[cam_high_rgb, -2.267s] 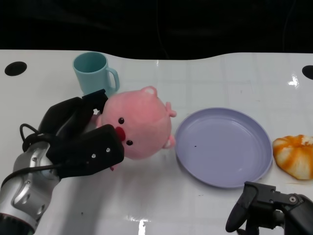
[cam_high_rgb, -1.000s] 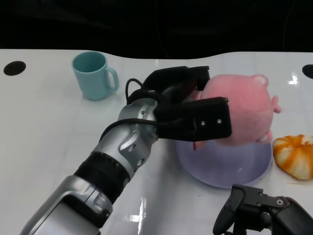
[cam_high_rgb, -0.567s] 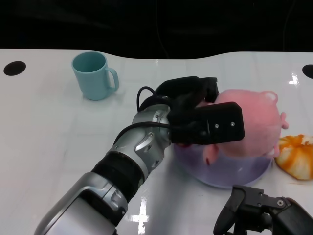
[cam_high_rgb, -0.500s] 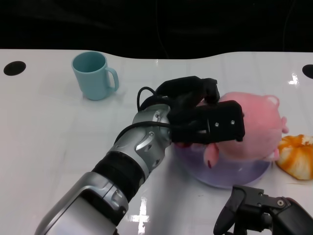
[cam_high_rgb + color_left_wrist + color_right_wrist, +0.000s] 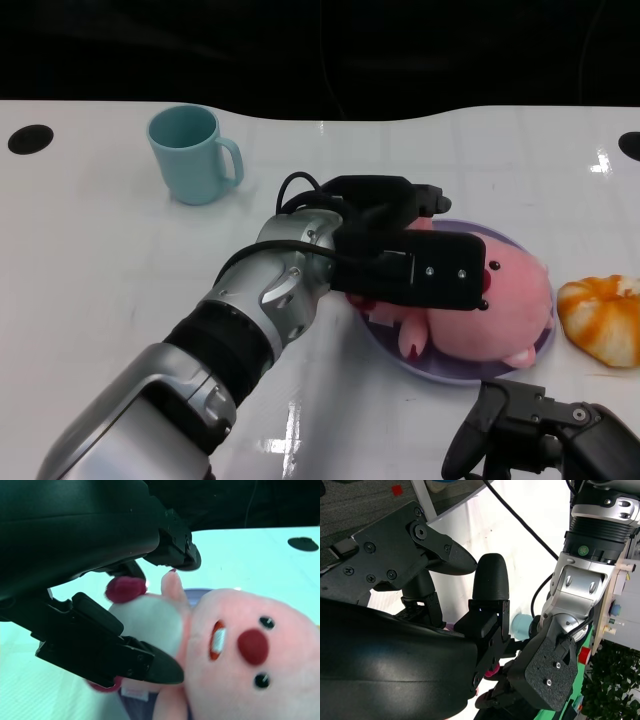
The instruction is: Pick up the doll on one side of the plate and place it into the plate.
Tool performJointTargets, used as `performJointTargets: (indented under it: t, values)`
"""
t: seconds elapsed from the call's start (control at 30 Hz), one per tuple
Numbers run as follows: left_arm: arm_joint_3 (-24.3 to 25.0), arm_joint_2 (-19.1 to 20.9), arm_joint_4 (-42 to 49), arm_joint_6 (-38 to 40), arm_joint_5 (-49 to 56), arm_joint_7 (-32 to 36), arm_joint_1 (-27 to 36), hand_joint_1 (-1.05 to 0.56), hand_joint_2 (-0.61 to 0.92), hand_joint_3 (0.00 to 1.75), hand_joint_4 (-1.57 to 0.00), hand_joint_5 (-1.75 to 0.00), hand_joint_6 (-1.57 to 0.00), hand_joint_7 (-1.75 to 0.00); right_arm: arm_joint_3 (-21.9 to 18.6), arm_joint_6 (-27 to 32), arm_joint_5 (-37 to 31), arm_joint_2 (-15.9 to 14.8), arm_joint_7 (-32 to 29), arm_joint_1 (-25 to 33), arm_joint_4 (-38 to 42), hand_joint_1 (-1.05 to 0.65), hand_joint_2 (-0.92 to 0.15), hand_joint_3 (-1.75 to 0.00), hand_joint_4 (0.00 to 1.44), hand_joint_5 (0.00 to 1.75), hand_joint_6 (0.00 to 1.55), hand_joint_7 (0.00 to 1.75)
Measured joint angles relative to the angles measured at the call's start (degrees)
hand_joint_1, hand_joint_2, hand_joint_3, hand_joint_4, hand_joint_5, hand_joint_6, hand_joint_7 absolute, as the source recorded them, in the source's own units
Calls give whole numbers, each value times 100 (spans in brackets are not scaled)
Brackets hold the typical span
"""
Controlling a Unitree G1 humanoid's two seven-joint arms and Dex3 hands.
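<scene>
The pink plush doll [image 5: 505,300] lies on its back in the purple plate [image 5: 450,377], face toward me. My left hand [image 5: 400,250] reaches over the plate's left part, its fingers spread around the doll's rear end. In the left wrist view the doll [image 5: 240,650] shows its white belly between the fingers; the thumb [image 5: 125,655] lies against the belly, while the upper fingers [image 5: 172,550] stand apart from it. My right hand [image 5: 545,440] rests at the near right table edge, holding nothing, fingers closed in the right wrist view.
A teal mug [image 5: 195,155] stands at the far left. An orange-and-white bun-like object [image 5: 605,315] lies just right of the plate. Dark round holes [image 5: 30,138] mark the table's far corners.
My left hand carried the doll from left of the plate over it and lowered it. The doll now lies in the plate, and the fingers have spread off it.
</scene>
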Motion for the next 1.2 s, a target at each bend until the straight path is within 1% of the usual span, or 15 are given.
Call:
performJointTargets:
  t: [0.07, 0.17, 0.27, 0.43, 0.57, 0.73, 0.87, 1.0, 1.17, 1.2]
  values:
    - [-80, 52, -73, -6, 43, -115, 0, -98, 92, 47, 0, -6, -7, 0, -16, 0, 10, -6, 17, 4, 0, -23, -55, -104, 66, 169, 63, 133]
    - [-124, 109, -218, 9, 104, -222, 9, -101, 92, 50, 0, -1, -4, 0, -44, 0, 14, -19, 37, 8, 0, -23, -56, -103, 66, 169, 63, 133]
    - [-121, 192, -438, 31, 109, -290, 56, -103, 92, 51, 0, 0, -4, 0, -103, -15, 28, -42, 65, 12, 0, -23, -56, -104, 66, 169, 63, 134]
    - [-61, 417, -1001, 24, 91, -292, 324, -103, 92, 53, -1, -1, -3, 0, -176, -18, 110, -58, 110, 16, 0, -22, -55, -105, 66, 169, 62, 134]
    - [115, 687, -1658, -23, -17, -322, 599, -103, 92, 55, -1, -1, -2, 0, -205, -15, 118, -67, 114, 15, -6, -23, -55, -105, 66, 170, 62, 135]
    - [337, 1069, -2619, -39, -205, -698, 998, -102, 92, 55, -3, -2, -3, -1, -230, -11, 137, -81, 127, 12, -6, -22, -55, -105, 66, 170, 62, 135]
    - [629, 1354, -3262, -172, -544, -844, 1372, -95, 92, 50, -11, -8, -10, -4, -238, -13, 140, -95, 139, 12, -2, -22, -55, -105, 66, 170, 62, 135]
    - [998, 1493, -3774, -333, -1108, -985, 1810, -86, 92, 46, -15, -13, -15, -7, -241, -9, 143, -101, 147, 9, -1, -22, -55, -106, 66, 170, 62, 135]
    - [1348, 1698, -4550, -234, -1655, -1290, 2401, -78, 92, 44, -18, -18, -18, -8, -239, -8, 153, -106, 154, -2, 9, -21, -55, -106, 65, 171, 61, 135]
    - [1408, 1733, -4678, -223, -1711, -1320, 2512, -77, 92, 43, -19, -21, -20, -9, -238, -8, 153, -107, 155, -5, 13, -21, -55, -106, 66, 171, 61, 135]
